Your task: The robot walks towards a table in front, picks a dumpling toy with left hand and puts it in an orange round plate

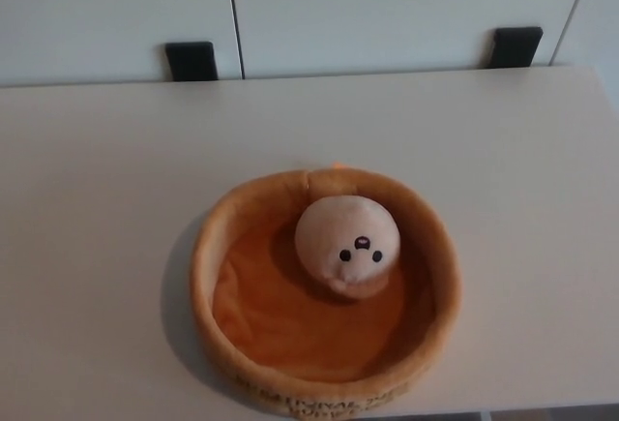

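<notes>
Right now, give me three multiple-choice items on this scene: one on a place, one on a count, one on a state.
1. Where is the dumpling toy?
A. on the bare table
B. inside the orange round plate
C. on the floor

2. How many black brackets show behind the table?
A. one
B. two
C. four

3. How much of the robot's hands shows?
A. both
B. only the left
C. neither

Answers: 1 B, the rim rings the toy; 2 B, one at each side of the far edge; 3 C, no arm enters the picture.

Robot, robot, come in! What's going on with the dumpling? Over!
Both hands out of view. Dumpling toy sits inside orange plate, toward its far side, face up. Nothing in the way on the table.
</notes>
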You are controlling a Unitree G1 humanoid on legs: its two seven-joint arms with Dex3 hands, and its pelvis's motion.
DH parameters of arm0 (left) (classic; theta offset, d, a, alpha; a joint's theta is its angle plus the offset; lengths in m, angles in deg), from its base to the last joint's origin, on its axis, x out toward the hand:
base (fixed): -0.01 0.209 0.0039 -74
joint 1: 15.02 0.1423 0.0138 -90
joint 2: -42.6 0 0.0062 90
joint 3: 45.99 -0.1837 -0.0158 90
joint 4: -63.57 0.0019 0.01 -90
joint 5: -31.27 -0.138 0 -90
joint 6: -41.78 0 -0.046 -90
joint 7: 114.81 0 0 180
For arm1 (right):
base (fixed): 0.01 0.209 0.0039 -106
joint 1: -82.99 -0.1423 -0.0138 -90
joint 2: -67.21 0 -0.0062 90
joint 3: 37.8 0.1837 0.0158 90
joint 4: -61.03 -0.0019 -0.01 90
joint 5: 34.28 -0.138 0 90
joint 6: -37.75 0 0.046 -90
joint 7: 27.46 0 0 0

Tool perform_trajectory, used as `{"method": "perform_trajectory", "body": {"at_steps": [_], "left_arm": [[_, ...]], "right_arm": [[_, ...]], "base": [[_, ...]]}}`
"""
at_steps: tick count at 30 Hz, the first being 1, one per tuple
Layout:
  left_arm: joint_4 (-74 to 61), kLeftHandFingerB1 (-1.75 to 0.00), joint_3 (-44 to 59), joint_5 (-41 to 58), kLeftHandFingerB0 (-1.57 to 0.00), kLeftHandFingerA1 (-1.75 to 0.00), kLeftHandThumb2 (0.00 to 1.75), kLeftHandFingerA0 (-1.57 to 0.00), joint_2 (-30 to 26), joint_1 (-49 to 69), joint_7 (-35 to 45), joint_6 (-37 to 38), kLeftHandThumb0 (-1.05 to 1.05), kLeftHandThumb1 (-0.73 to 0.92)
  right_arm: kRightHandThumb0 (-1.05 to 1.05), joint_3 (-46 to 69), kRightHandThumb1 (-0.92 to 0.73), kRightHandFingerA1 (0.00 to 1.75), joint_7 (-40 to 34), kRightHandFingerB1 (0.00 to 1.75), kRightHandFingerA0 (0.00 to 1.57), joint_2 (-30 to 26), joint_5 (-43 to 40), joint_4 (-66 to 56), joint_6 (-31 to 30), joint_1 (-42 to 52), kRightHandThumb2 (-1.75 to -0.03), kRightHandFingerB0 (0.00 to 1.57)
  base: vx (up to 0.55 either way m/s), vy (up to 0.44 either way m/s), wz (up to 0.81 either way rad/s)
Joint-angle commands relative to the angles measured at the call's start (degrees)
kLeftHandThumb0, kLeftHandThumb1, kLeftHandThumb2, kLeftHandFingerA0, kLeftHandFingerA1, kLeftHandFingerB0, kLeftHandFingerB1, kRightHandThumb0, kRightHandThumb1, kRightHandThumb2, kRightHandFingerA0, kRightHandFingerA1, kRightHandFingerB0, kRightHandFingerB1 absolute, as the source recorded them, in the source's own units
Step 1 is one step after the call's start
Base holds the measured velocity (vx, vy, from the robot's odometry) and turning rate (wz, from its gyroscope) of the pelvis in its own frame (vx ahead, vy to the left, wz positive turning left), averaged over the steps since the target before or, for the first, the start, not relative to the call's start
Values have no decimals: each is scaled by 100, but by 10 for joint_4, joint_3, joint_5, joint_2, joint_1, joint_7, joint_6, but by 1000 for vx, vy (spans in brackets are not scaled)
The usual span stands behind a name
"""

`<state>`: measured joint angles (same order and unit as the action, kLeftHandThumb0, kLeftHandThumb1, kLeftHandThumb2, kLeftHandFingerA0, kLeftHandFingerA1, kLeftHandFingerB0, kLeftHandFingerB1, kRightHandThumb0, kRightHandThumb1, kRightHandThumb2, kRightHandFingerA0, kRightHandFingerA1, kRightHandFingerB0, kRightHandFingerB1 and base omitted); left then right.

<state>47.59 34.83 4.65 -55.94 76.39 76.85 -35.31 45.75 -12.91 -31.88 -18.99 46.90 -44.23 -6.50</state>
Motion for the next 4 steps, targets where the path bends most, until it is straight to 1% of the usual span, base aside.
{"method": "perform_trajectory", "body": {"at_steps": [1,2,3,4], "left_arm": [[-2,-40,-5,15,-44,-50,62,-52,-13,2,9,-5,-36,75],[-2,-40,-5,15,-44,-50,62,-52,-13,2,9,-5,-36,75],[-3,-40,-4,18,-44,-51,62,-53,-14,0,12,-6,-36,76],[0,-40,-3,20,-44,-51,62,-53,-14,-4,13,-10,-36,76]], "right_arm": [[-28,-1,-62,45,5,40,73,-10,3,3,-3,-4,-58,59],[-28,-1,-62,45,4,40,73,-9,3,3,-3,-4,-58,59],[-34,-5,-50,63,2,54,68,-9,7,4,-4,-7,-87,47],[-30,-7,-64,45,1,40,73,-9,8,3,-5,-8,-60,59]], "base": [[0,0,0],[0,0,0],[0,0,0],[0,0,0]]}}
